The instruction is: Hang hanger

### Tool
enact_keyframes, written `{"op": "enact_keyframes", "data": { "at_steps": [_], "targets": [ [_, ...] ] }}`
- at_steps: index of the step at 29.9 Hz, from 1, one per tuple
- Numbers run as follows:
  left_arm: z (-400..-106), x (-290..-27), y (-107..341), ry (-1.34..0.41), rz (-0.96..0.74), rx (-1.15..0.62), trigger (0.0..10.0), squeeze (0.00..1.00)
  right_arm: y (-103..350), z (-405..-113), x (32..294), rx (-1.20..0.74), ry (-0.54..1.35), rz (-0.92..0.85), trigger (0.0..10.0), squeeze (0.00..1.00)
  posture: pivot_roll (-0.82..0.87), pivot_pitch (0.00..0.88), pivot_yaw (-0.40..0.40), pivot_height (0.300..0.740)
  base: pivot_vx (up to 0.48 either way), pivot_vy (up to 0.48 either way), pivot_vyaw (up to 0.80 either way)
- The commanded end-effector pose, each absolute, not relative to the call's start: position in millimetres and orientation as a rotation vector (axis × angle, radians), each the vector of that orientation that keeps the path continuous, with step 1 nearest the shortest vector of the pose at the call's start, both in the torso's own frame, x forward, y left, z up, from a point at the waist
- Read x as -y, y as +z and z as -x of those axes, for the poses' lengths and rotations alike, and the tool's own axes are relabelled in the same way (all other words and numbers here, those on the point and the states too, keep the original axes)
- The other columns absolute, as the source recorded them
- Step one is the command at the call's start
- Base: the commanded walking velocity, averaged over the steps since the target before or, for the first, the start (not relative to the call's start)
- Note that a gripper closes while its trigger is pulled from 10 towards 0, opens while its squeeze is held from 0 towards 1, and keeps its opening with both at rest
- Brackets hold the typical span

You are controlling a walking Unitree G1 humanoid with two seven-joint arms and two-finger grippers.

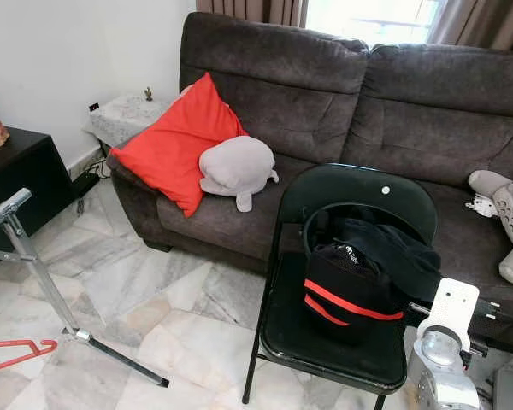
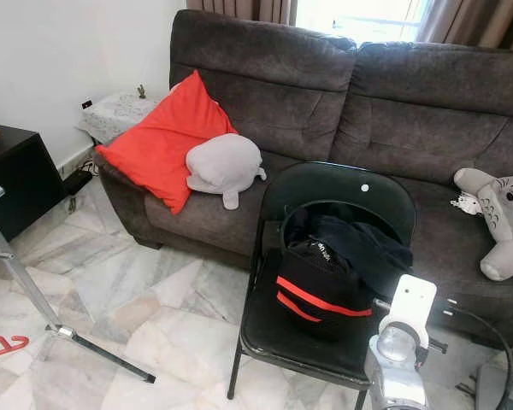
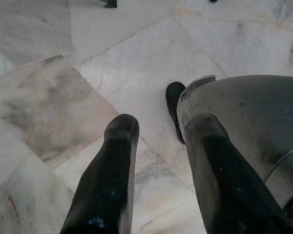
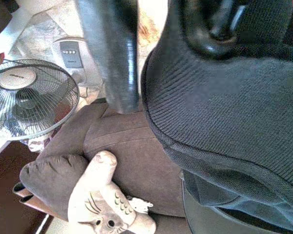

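The left gripper (image 3: 156, 146) hangs over the marble floor (image 3: 49, 97) with its fingers spread and empty; the right gripper (image 4: 151, 63) sits against dark clothes (image 4: 224, 122) on the chair (image 1: 359, 192), and I cannot tell whether it is pinching them. The red hanger (image 1: 17, 352) is above the floor by the rack (image 1: 34, 265), cut off at the edge. Behind the chair stands a sofa (image 1: 325, 94) with a red cushion (image 1: 175, 141) and plush toys (image 1: 237, 168).

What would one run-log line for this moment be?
left gripper: open, over floor | right gripper: at dark garment | red hanger: above floor
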State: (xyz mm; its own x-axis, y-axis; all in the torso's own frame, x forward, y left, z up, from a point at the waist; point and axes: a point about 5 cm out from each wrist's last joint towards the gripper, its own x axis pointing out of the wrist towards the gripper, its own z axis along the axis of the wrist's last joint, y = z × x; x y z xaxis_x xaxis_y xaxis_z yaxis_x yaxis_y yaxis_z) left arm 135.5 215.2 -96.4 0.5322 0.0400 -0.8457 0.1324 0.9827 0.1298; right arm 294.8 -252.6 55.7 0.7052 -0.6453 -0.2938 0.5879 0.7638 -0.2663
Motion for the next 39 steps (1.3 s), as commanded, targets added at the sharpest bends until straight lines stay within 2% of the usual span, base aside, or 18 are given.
{"op": "enact_keyframes", "data": {
  "at_steps": [1, 6, 7, 11, 12, 13, 20, 21, 22, 25, 26, 27, 28, 33, 39],
  "targets": [
    [-133, -215, -97, -0.059, -0.184, -1.021, 10.0, 0.00, 60, -295, 255, -0.378, -0.690, 0.183, 10.0, 0.00, 0.05, 0.000, -0.011, 0.740, 0.000, 0.000, 0.00],
    [-133, -215, -97, -0.060, -0.185, -1.021, 10.0, 0.00, 54, -293, 254, -0.431, -0.667, 0.203, 10.0, 0.01, 0.05, 0.000, -0.011, 0.740, 0.000, 0.000, 0.00],
    [-133, -215, -97, -0.060, -0.184, -1.021, 10.0, 0.00, 53, -293, 254, -0.434, -0.662, 0.199, 10.0, 1.00, 0.05, 0.000, -0.011, 0.740, 0.000, 0.000, 0.00],
    [-133, -215, -97, -0.060, -0.185, -1.022, 10.0, 0.00, 56, -294, 255, -0.429, -0.649, 0.279, 10.0, 1.00, 0.05, 0.000, -0.010, 0.740, 0.000, 0.000, 0.00],
    [-133, -215, -97, -0.061, -0.186, -1.021, 10.0, 0.00, 56, -295, 256, -0.435, -0.650, 0.296, 10.0, 0.66, 0.04, 0.000, -0.010, 0.740, 0.000, 0.000, 0.00],
    [-133, -215, -97, -0.060, -0.186, -1.022, 10.0, 0.00, 57, -297, 257, -0.436, -0.650, 0.303, 10.0, 0.00, 0.04, 0.000, -0.010, 0.740, 0.000, 0.000, 0.00],
    [-133, -216, -97, -0.060, -0.186, -1.022, 10.0, 0.00, 60, -302, 261, -0.441, -0.652, 0.323, 10.0, 0.00, 0.05, 0.000, -0.010, 0.740, 0.000, 0.000, 0.00],
    [-133, -215, -97, -0.060, -0.186, -1.023, 10.0, 0.00, 60, -302, 262, -0.446, -0.652, 0.324, 10.0, 0.38, 0.05, 0.000, -0.010, 0.740, 0.000, 0.000, 0.00],
    [-133, -215, -97, -0.060, -0.186, -1.023, 10.0, 0.00, 60, -302, 262, -0.451, -0.653, 0.326, 10.0, 1.00, 0.05, 0.000, -0.010, 0.740, 0.000, 0.000, 0.00],
    [-133, -215, -97, -0.060, -0.186, -1.023, 10.0, 0.00, 54, -301, 262, -0.501, -0.638, 0.330, 10.0, 1.00, 0.05, 0.000, -0.010, 0.740, 0.000, 0.000, 0.00],
    [-133, -215, -97, -0.060, -0.186, -1.023, 10.0, 0.00, 51, -301, 262, -0.521, -0.627, 0.333, 10.0, 0.24, 0.05, 0.000, -0.010, 0.740, 0.000, 0.000, 0.00],
    [-133, -215, -97, -0.060, -0.186, -1.023, 10.0, 0.00, 51, -301, 262, -0.526, -0.624, 0.333, 10.0, 0.24, 0.05, 0.000, -0.010, 0.740, 0.000, 0.000, 0.00],
    [-133, -215, -97, -0.060, -0.185, -1.023, 10.0, 0.00, 49, -301, 262, -0.535, -0.616, 0.333, 10.0, 0.00, 0.05, 0.000, -0.010, 0.740, 0.000, 0.000, 0.00],
    [-133, -215, -97, -0.060, -0.186, -1.024, 10.0, 0.00, 46, -302, 261, -0.558, -0.594, 0.333, 10.0, 0.00, 0.05, 0.000, -0.010, 0.740, 0.000, 0.000, 0.00],
    [-133, -216, -97, -0.060, -0.187, -1.024, 10.0, 0.00, 57, -311, 263, -0.494, -0.601, 0.384, 10.0, 0.00, 0.05, 0.000, -0.007, 0.740, 0.000, 0.000, 0.00]
  ]
}}
